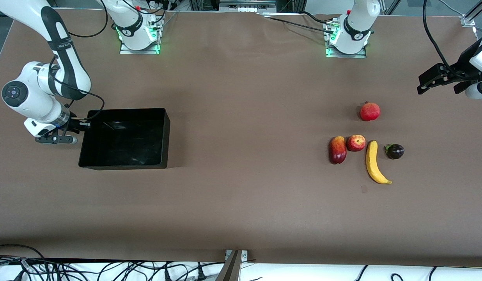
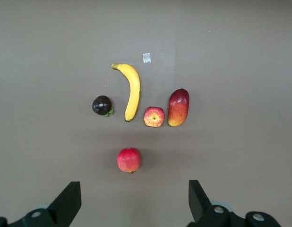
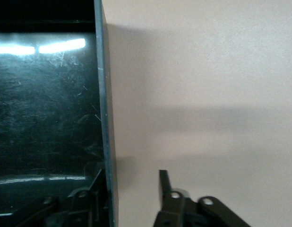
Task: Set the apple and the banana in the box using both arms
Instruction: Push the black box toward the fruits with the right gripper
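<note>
Evidently the step in hand is taking hold of the box by its wall; the right hand straddles the wall at the right arm's end of the worktop, one finger inside and one outside, with a gap still showing at the outer finger, so the fingers are not yet shut on it; to do this well, I judge the fingers should close squarely on the thin wall, low enough not to slip off the glossy plastic, and any pull should be level so the box slides rather than tips; the box is shallow, black, shiny and empty; the left hand waits with fingers spread wide, high over the fruit, holding nothing; below it lie the banana, long, curved and yellow, and touching or just beside it the apple, small, red with yellow streaks.
</note>
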Controlling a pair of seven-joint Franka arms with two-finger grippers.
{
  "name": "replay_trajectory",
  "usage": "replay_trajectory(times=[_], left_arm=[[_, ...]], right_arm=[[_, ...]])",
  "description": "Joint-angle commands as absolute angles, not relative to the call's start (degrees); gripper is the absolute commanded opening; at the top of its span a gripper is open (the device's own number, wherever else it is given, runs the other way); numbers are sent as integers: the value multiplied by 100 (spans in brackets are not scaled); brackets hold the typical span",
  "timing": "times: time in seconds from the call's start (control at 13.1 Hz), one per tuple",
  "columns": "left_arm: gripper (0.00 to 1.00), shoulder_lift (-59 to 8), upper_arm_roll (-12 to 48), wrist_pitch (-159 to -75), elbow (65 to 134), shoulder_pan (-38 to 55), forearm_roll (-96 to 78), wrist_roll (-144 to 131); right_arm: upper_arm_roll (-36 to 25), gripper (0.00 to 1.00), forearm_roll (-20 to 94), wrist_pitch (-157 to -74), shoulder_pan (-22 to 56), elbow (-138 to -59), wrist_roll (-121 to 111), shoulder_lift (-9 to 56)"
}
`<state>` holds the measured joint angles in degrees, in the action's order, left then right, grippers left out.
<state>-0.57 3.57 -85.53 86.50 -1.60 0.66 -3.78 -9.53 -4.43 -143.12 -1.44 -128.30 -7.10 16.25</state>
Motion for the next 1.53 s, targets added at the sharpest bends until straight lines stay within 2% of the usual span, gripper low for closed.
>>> replay_trajectory(times=[0.0, 0.46, 0.76, 0.99, 1.14, 1.45], left_arm=[[100, -141, 360, -8517, 8481, -176, 114, -334], [100, -132, 360, -8517, 8473, -176, 114, -334], [100, -132, 369, -8517, 8481, -176, 123, -334], [100, -141, 387, -8517, 8481, -176, 114, -334], [100, -228, 413, -8517, 8481, -167, 123, -334], [100, -299, 422, -8517, 8481, -149, 123, -325]], right_arm=[[-932, 0, -256, -14414, -193, -12902, -738, 1652], [-835, 0, -10, -14073, -176, -12771, -756, 1389], [-116, 0, 615, -12652, -141, -11710, -56, 1371], [604, 0, 615, -12261, -53, -11146, 1007, 1406], [930, 0, 624, -12296, 358, -10979, 1562, 1511], [940, 0, 650, -12462, 1912, -10286, 3020, 2168]])
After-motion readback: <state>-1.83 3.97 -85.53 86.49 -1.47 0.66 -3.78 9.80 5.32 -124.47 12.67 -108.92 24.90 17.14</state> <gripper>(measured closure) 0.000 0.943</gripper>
